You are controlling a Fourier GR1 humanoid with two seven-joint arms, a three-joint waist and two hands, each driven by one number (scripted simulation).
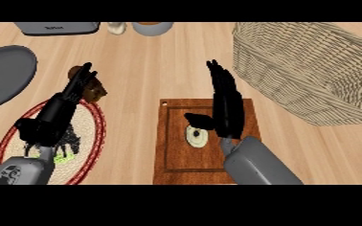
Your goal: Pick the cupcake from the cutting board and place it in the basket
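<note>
Now note that the basket (300, 69) sits beyond and to the right of your right hand (226, 103), which hovers open over the cutting board (176, 165), nearer than the left, with the cupcake (196, 136) just below its thumb.

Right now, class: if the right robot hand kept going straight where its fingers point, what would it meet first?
Probably nothing: the right robot hand points up the bare counter, passing left of the wicker basket; depth is unclear.
</note>
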